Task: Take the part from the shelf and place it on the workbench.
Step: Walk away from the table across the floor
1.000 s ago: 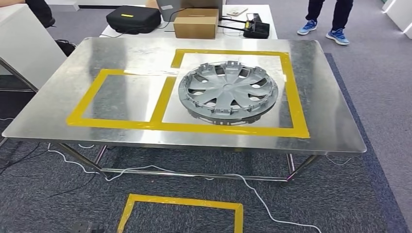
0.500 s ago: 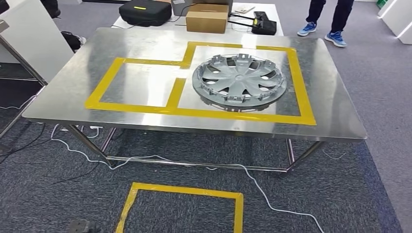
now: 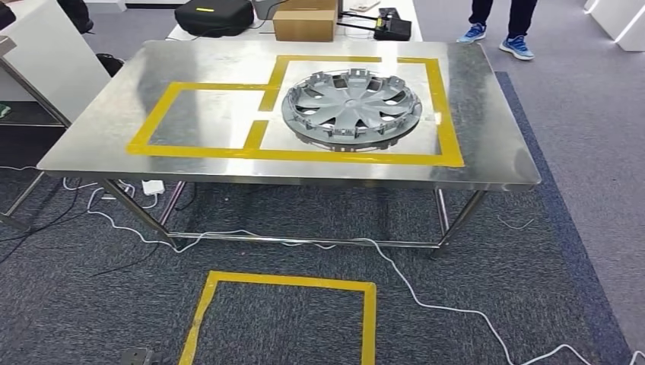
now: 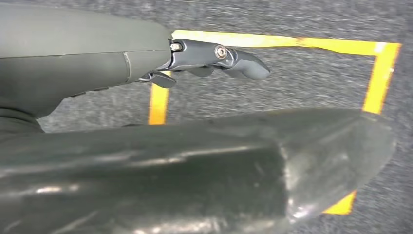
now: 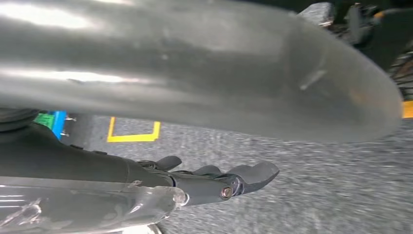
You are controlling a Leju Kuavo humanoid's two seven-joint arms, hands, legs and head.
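From my remote station I look down through the head camera at a rectangular workbench (image 3: 487, 144) with a brushed, reflective steel top, rounded corners and slim metal legs. Yellow tape (image 3: 304, 155) marks two adjoining rectangles on it. The part (image 3: 351, 106), a round grey plastic wheel cover with curved spokes and small clips ringing its rim, lies flat inside the larger, right-hand rectangle, touching nothing else.

Under the bench, dark speckled carpet (image 3: 91, 304) carries a looping white cable (image 3: 411, 293) and a square outline of yellow floor tape (image 3: 289, 282). Beyond the far edge sit a cardboard box (image 3: 304, 23) and a black soft case (image 3: 213, 15); a person's legs in blue shoes (image 3: 498, 26) stand further back.

In the left wrist camera, my left hand (image 4: 214, 58) hangs above the carpet, smooth grey thumb and dark fingers extended, holding nothing. In the right wrist camera, my right hand (image 5: 219, 180) likewise hangs empty, fingers stretched out.
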